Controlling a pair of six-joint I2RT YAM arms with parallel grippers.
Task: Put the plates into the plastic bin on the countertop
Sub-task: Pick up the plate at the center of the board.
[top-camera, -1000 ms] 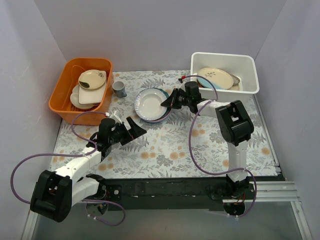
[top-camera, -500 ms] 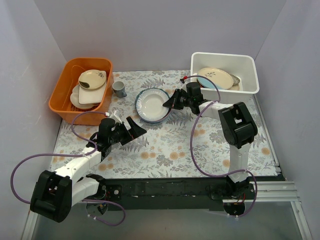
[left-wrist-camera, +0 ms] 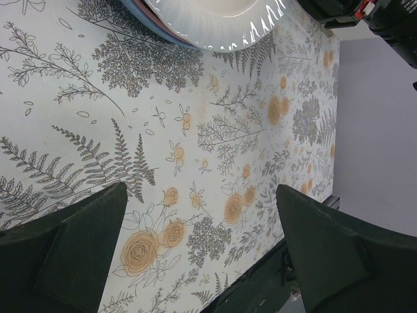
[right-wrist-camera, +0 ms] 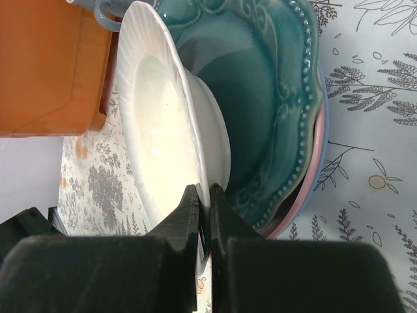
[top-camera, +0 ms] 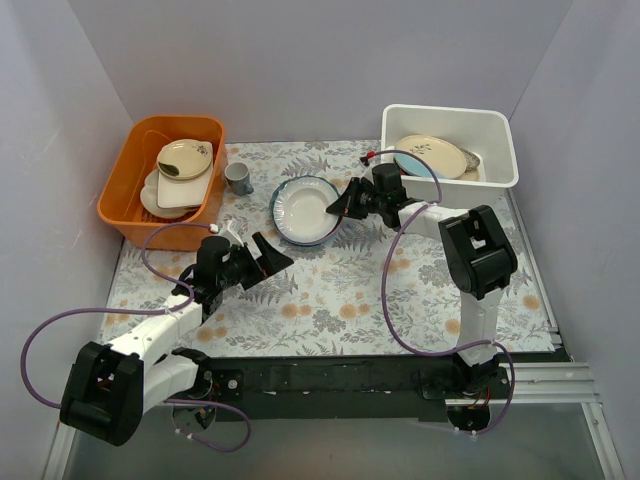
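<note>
A stack of plates lies on the floral countertop at mid back. On top is a pale cream plate, tilted up off a teal scalloped plate, with pinkish and light blue rims below. My right gripper is shut on the cream plate's right rim; it also shows in the top view. The white plastic bin at back right holds a cream plate with a leaf sprig. My left gripper is open and empty over the countertop, in front of the stack.
An orange tub with beige dishes stands at back left. A small grey cup stands between it and the stack. Purple walls close in the sides and back.
My right gripper closed on the cream plate's rim and tilted it slightly up. The left arm has not moved.
</note>
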